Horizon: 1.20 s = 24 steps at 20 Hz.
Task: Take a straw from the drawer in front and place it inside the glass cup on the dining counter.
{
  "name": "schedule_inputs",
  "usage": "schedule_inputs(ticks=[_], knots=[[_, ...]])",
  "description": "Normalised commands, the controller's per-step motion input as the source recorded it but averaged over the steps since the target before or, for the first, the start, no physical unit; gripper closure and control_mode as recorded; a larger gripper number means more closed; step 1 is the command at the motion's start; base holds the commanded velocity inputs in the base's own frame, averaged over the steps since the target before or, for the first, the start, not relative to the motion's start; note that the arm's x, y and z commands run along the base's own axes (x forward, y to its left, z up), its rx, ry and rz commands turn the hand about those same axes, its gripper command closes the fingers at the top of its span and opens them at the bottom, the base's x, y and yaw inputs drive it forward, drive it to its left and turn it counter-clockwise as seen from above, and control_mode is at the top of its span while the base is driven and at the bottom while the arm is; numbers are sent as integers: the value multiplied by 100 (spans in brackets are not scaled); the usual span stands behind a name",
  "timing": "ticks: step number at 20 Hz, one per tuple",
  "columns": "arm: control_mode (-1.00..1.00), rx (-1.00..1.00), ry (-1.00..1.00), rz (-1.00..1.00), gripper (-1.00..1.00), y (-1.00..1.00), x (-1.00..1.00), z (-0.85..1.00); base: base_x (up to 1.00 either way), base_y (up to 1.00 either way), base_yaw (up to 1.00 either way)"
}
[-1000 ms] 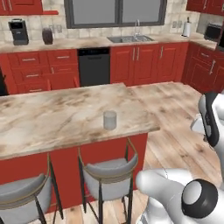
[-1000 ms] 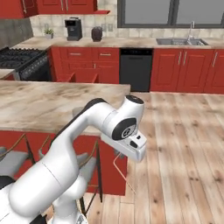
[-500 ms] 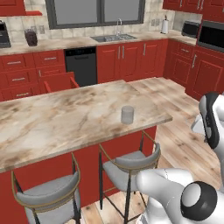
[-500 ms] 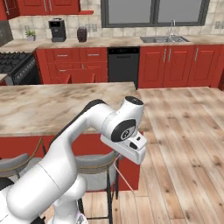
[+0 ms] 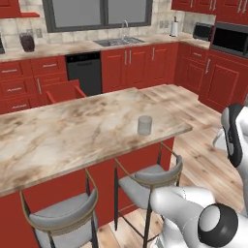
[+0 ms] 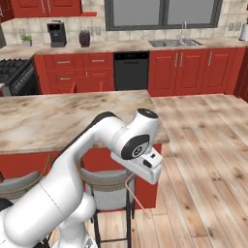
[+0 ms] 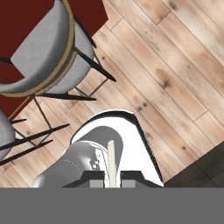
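The glass cup [image 5: 144, 125] stands upright near the right end of the dining counter [image 5: 72, 131], which also shows behind my arm [image 6: 48, 116]. My gripper [image 7: 110, 178] is shut on the straw [image 7: 110, 159], a thin pale stick that rises between the two dark fingertips. In the right base view the straw [image 6: 138, 202] hangs as a thin line below my hand, low beside the counter's end and well below the cup. The drawer [image 5: 63, 91] stands open on the far side of the counter.
Two grey stools with brass frames [image 5: 150, 177] [image 5: 63, 213] stand under the counter's near side, and one stool [image 7: 43, 52] lies close to my hand. Wooden floor [image 6: 203, 145] stretches to the right. The sink worktop [image 5: 116, 42] runs along the back wall.
The whole picture has shifted, so the base has driven and turned; the counter and cup now sit nearer. The gripper stays shut on the straw.
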Motion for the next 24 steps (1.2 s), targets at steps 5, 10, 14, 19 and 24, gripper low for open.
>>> schedule_inputs(ticks=[5, 10, 14, 19, 24], knots=[[100, 0, 0, 0, 100, 0, 0, 0, 44, 10, -8], [100, 0, 0, 0, 100, 0, 0, 0, 42, 15, -8], [100, 0, 0, 0, 100, 0, 0, 0, 16, 15, -6], [100, 0, 0, 0, 100, 0, 0, 0, 11, 9, -3], [100, 0, 0, 0, 100, 0, 0, 0, 9, 9, 0]])
